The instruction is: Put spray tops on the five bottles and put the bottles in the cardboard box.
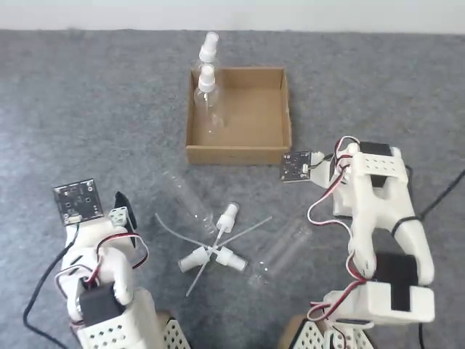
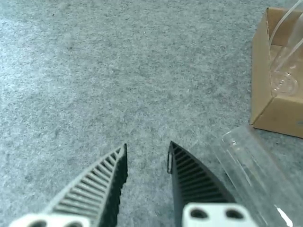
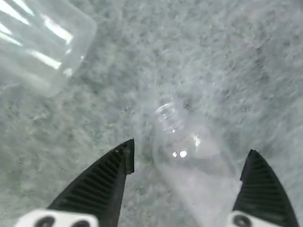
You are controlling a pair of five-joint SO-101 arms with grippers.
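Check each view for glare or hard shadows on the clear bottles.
High view: soft, even light, no hard shadows. Right wrist view: bright streaks on the far bottle, two small glints on the uncapped bottle. Left wrist view: one bright streak on the lying bottle.

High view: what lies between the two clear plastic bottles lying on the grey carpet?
Three white spray tops, their thin tubes crossing, lie on the carpet between the two clear bottles; the high view shows it.

Brown open cardboard box (image 1: pixel 240 149): one capped clear plastic bottle (image 1: pixel 210 105) inside, left; another capped bottle (image 1: pixel 209 45) at its far-left corner. In front of the box: two uncapped clear bottles (image 1: pixel 187 196) (image 1: pixel 283 251) lying down, three white spray tops (image 1: pixel 231 258) between them.
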